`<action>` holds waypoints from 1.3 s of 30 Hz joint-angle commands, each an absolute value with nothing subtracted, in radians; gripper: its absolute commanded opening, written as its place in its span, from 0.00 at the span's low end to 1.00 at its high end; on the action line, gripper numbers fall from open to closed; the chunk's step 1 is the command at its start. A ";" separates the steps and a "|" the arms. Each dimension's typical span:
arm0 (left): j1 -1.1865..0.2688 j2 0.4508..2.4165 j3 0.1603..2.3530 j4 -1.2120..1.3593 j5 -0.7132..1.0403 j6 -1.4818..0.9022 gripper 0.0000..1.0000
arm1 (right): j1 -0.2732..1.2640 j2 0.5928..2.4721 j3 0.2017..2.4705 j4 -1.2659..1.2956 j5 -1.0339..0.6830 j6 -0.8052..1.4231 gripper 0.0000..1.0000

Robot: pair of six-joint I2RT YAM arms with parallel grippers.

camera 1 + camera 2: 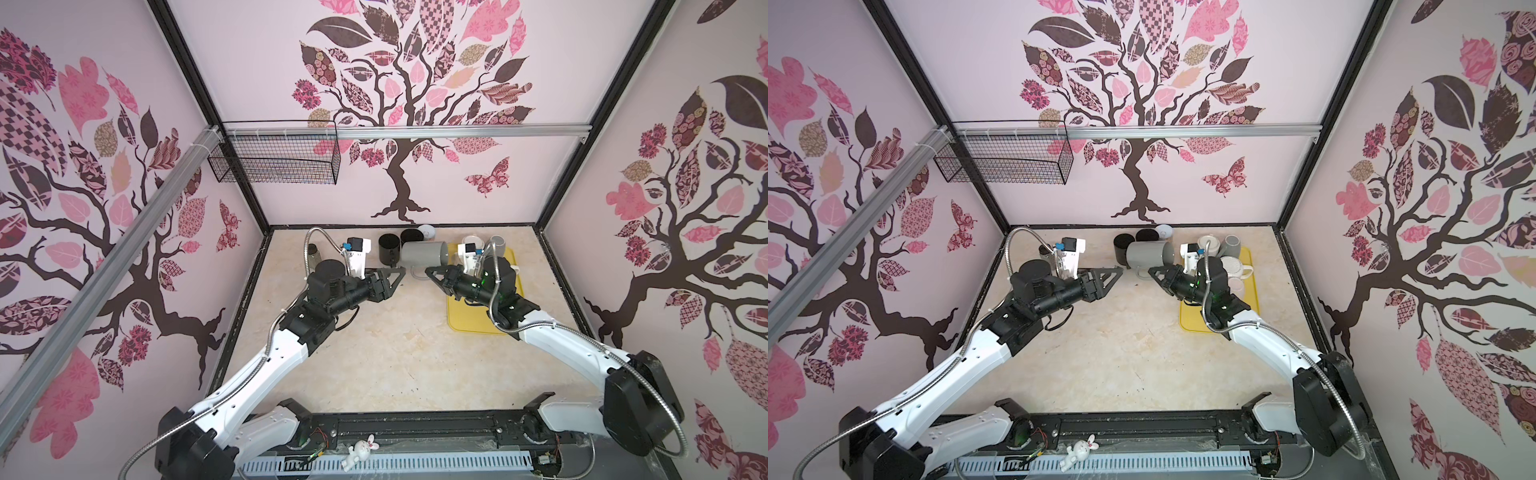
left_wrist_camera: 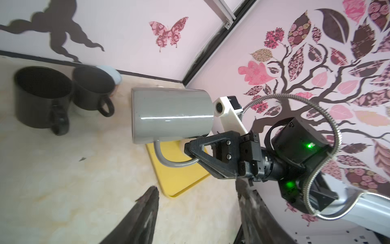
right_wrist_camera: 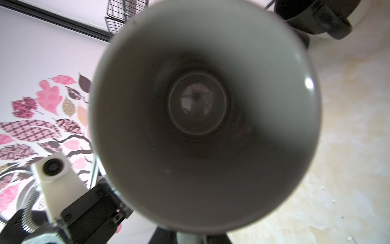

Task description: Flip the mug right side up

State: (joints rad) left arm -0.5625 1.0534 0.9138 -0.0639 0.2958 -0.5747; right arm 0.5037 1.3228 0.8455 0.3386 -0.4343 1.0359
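Glossy grey mug (image 1: pixel 424 253) sideways in mid-air, mouth facing right, handle (image 2: pixel 168 160) clamped by right gripper (image 1: pixel 430 272); left gripper (image 1: pixel 399 273) spread apart, empty.

A robot lab cell dressed like a home: tree-decal walls (image 1: pixel 257 50) box in a marble-look tabletop (image 1: pixel 395 353), an aluminium rail (image 1: pixel 457 132) crosses the upper middle, and a cable duct (image 1: pixel 415 461) runs along the bottom edge.

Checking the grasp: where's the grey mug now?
In both top views the grey mug hangs sideways at back centre, handle in the right pincer, between the black mug and the yellow tray.
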 commanded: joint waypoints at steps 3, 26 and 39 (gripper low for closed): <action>-0.556 0.972 0.897 -0.330 0.025 -0.345 0.66 | 0.595 1.420 1.082 0.208 -0.312 0.813 0.00; -0.553 0.839 0.896 -0.539 -0.364 -0.050 0.73 | 0.758 2.121 1.836 -0.210 -0.001 0.404 0.00; -0.550 0.874 0.855 -0.506 -0.361 -0.024 0.74 | 0.763 2.362 2.066 -0.242 0.086 0.299 0.00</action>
State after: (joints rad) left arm -0.5549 0.8692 0.8837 -0.5297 -0.3584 -0.0284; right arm 0.7582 2.3306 1.9625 -0.2985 0.0387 0.3481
